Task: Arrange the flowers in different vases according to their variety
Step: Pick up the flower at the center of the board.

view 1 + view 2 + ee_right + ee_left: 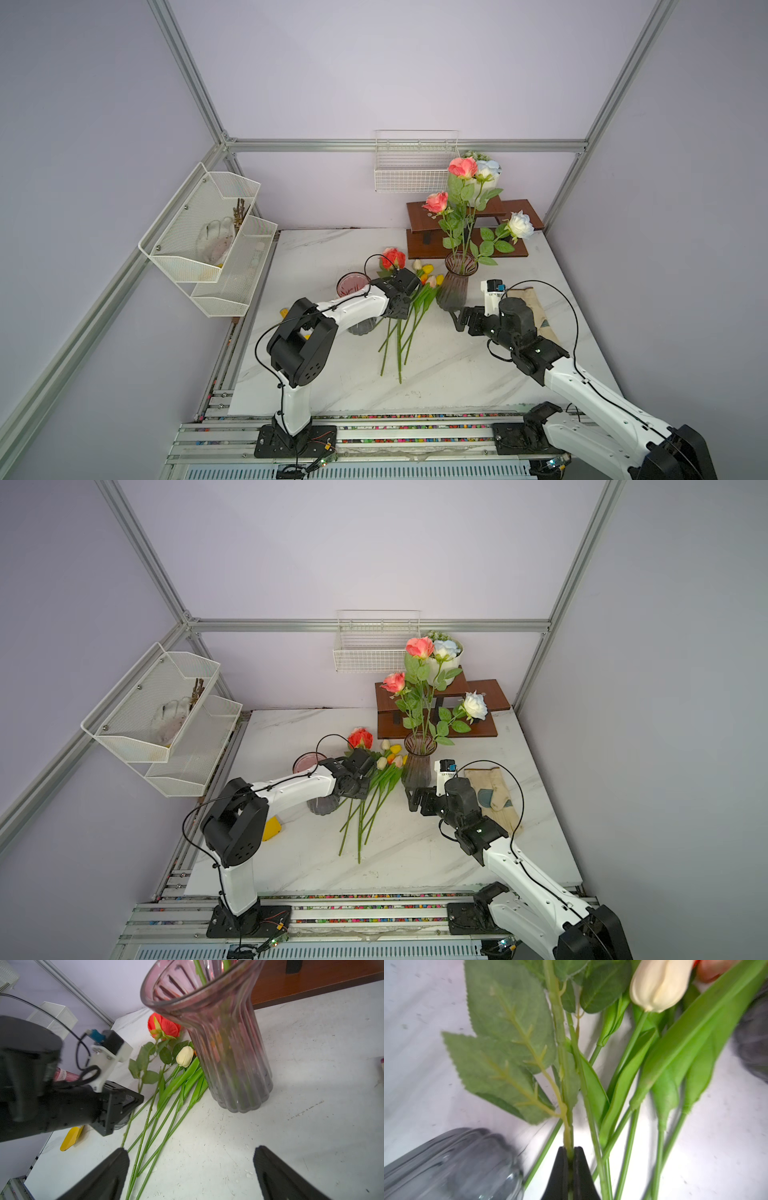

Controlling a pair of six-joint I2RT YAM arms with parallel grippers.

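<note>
A red rose [393,257] [164,1026] lies on the marble table among several tulips [428,276] [390,758]. My left gripper [570,1150] is shut on the rose's leafy stem, low over the table. Its arm covers part of a ribbed smoky vase [353,284] [452,1165]. A second such vase [457,286] [228,1047] holds two pink roses [462,167], a white rose [520,224] and a pale-blue rose [488,168]. Just in front of that vase's base, my right gripper [189,1151] [459,318] stands open with nothing in it, the tulip stems beside one finger.
A brown stepped shelf [473,232] with a white potted plant [446,663] stands at the back. A wire basket [415,166] hangs on the back wall and a mesh rack [208,237] on the left. A glove [494,796] lies right, a yellow object [272,829] left.
</note>
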